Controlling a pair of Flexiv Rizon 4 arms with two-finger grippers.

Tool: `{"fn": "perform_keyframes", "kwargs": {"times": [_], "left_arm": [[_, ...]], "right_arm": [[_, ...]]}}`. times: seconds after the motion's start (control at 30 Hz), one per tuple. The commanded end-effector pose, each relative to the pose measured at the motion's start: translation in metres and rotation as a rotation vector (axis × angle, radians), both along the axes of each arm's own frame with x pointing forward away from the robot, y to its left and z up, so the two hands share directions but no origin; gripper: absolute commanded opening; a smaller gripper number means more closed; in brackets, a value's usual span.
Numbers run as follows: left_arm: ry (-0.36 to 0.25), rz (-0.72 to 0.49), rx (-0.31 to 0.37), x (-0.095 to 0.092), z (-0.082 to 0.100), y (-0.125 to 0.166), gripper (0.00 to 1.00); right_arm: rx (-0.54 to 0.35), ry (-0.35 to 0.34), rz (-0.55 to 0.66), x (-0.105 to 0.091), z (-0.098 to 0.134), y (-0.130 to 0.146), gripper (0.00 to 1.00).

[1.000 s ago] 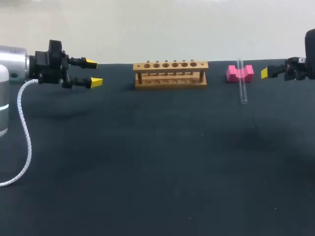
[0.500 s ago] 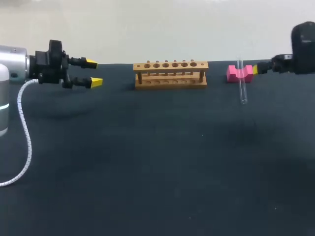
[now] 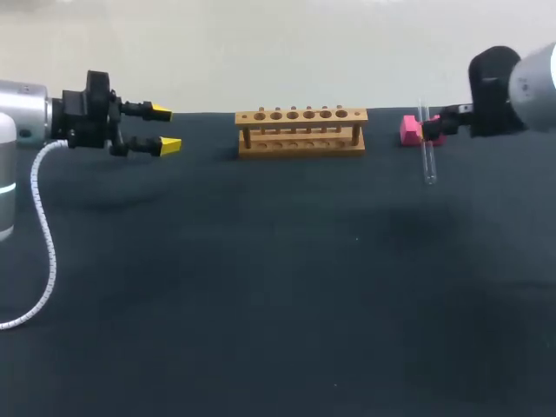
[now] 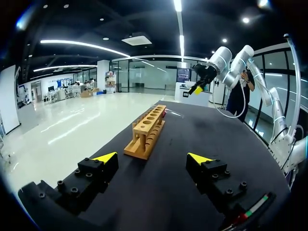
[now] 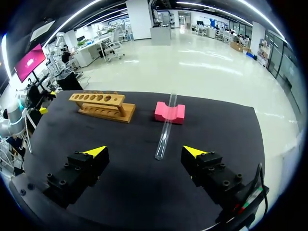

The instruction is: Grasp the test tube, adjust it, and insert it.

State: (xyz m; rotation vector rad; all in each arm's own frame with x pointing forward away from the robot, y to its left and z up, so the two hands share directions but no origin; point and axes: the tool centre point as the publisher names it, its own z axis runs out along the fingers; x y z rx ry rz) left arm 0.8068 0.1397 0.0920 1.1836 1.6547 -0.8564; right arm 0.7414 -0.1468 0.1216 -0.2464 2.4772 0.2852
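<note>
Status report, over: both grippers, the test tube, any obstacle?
Left gripper open, empty. Right gripper open, empty. Test tube untouched, tilted on pink block, ahead of right gripper. No obstacle seen near wooden rack.

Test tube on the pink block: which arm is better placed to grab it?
Probably the right. The open right gripper hovers close to the test tube, which lies just ahead of it; the left gripper is far off, beyond the wooden rack.

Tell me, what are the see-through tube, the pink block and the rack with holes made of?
The tube looks like clear glass, maybe plastic: the dark table shows through it. The pink block seems matte foam, though I can't be sure. The rack looks like pale wood: tan, with drilled holes.
</note>
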Motion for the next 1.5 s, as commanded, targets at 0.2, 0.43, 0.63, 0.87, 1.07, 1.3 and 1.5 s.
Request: {"fn": "perform_keyframes", "kwargs": {"times": [0.2,0.43,0.63,0.87,1.07,1.3,1.5], "left_arm": [[-0.004,0.002,-0.003,-0.001,-0.001,0.0,1.0],[-0.004,0.002,-0.003,-0.001,-0.001,0.0,1.0],[-0.004,0.002,-0.003,-0.001,-0.001,0.0,1.0],[-0.004,0.002,-0.003,-0.001,-0.001,0.0,1.0],[-0.004,0.002,-0.003,-0.001,-0.001,0.0,1.0],[-0.004,0.002,-0.003,-0.001,-0.001,0.0,1.0],[-0.004,0.002,-0.003,-0.001,-0.001,0.0,1.0]], "right_arm": [[0.099,-0.51,-0.141,0.007,-0.011,0.01,1.0],[0.005,-0.546,-0.124,-0.001,-0.006,0.025,1.0],[0.021,-0.527,-0.123,-0.003,-0.004,0.026,1.0],[0.021,-0.527,-0.123,-0.003,-0.004,0.026,1.0],[0.021,-0.527,-0.123,-0.003,-0.004,0.026,1.0],[0.0,-0.535,-0.105,0.0,-0.007,0.027,1.0],[-0.044,-0.622,-0.102,0.006,-0.015,0.026,1.0]]}}
